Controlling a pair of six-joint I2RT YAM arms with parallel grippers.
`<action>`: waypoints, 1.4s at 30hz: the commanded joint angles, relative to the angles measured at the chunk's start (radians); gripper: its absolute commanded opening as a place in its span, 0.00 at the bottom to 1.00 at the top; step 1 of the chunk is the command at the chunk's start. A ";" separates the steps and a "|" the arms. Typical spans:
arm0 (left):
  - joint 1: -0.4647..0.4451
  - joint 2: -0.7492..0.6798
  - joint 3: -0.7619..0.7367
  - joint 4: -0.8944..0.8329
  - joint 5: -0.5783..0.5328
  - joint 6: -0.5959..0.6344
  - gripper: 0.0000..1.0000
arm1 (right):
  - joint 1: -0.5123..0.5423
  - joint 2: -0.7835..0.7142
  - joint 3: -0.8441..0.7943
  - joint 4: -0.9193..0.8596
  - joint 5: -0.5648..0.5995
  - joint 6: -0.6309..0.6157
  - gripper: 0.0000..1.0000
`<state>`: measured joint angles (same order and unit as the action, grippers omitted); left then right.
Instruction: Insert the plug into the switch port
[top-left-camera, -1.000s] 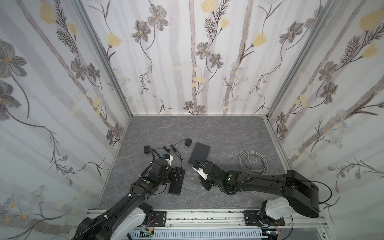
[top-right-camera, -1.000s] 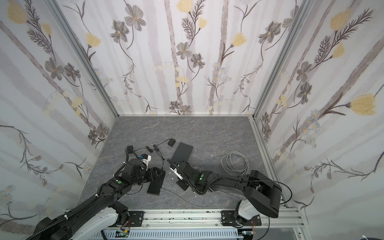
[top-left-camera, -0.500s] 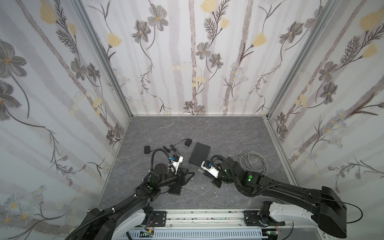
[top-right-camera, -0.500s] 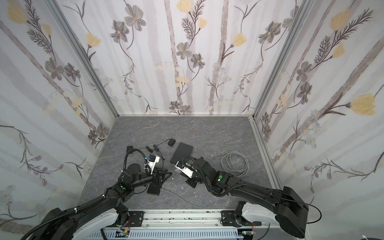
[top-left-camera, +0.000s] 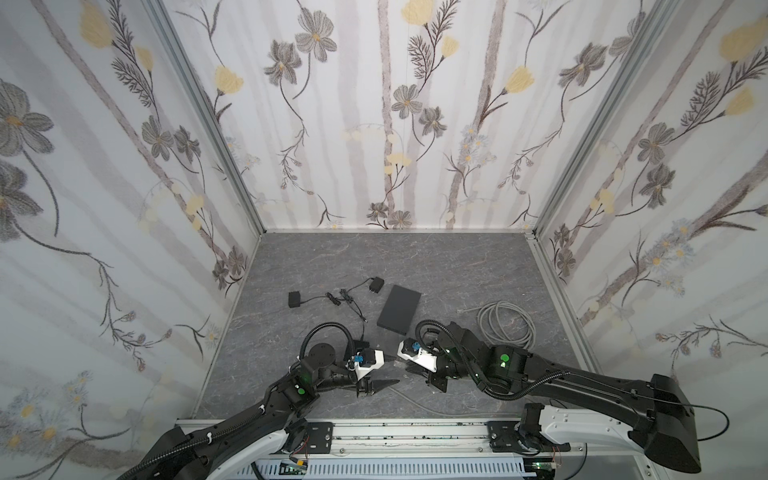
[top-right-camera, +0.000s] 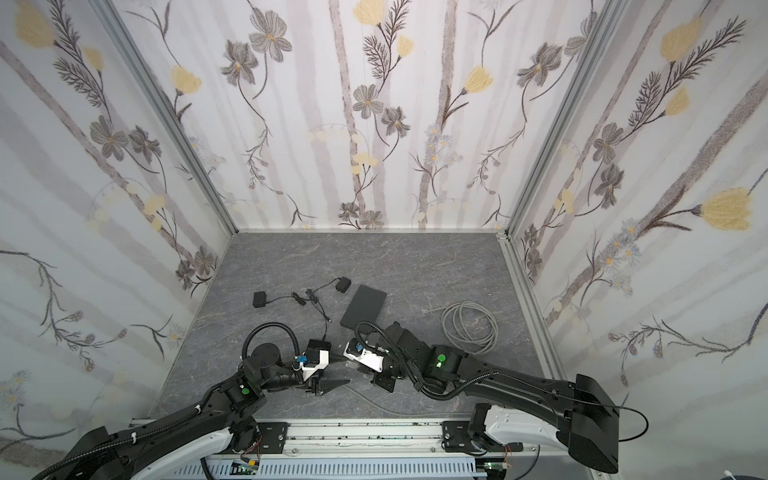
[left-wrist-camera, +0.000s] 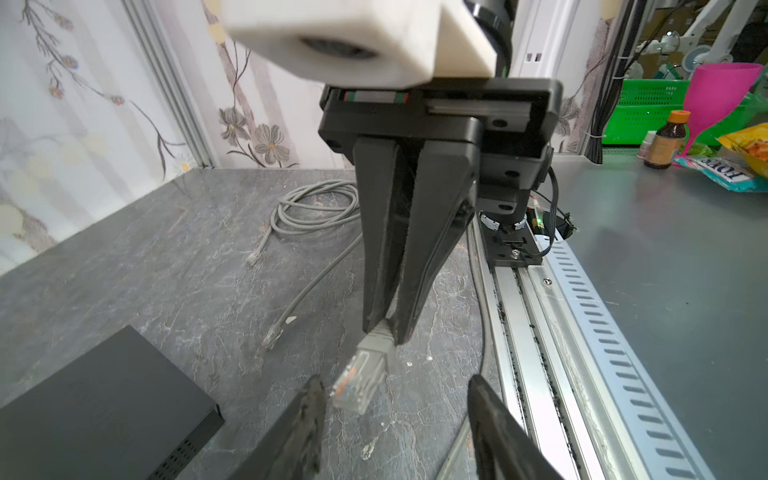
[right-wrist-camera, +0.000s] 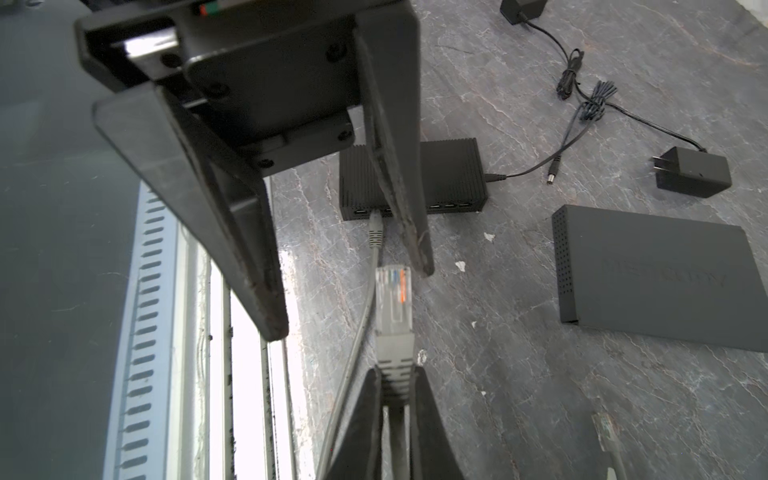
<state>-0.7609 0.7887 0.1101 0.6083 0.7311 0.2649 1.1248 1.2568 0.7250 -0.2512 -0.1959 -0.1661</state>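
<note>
Clear grey-booted plug (right-wrist-camera: 392, 299) pinched in our right gripper (left-wrist-camera: 386, 328); left gripper (right-wrist-camera: 349, 297) spread around its tip. We should close squarely, keeping it aimed at the ribbed black switch (right-wrist-camera: 449, 178).

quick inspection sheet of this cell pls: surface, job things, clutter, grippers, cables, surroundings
surface: grey marbled table, few white scraps
job's things: plug held off the table; switch on it, one port taken by a grey cable
clutter: flat box, two adapters
grippers: right gripper shut on plug's boot; left gripper open around plug
cables: grey coil at right; black lead in switch's side
surroundings: floral walls, front rail; bottle, pink goblet outside
</note>
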 joint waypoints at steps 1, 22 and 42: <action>-0.003 0.004 0.006 -0.009 0.080 0.062 0.56 | 0.016 0.007 0.016 -0.057 -0.051 -0.023 0.02; -0.008 0.054 0.057 -0.090 0.086 0.076 0.37 | 0.035 -0.035 0.016 -0.080 0.021 -0.011 0.01; -0.008 0.075 0.071 -0.113 0.065 0.076 0.22 | 0.035 -0.002 0.015 -0.045 -0.014 -0.012 0.01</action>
<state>-0.7681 0.8646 0.1730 0.4976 0.7986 0.3214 1.1584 1.2465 0.7330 -0.3454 -0.1844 -0.1692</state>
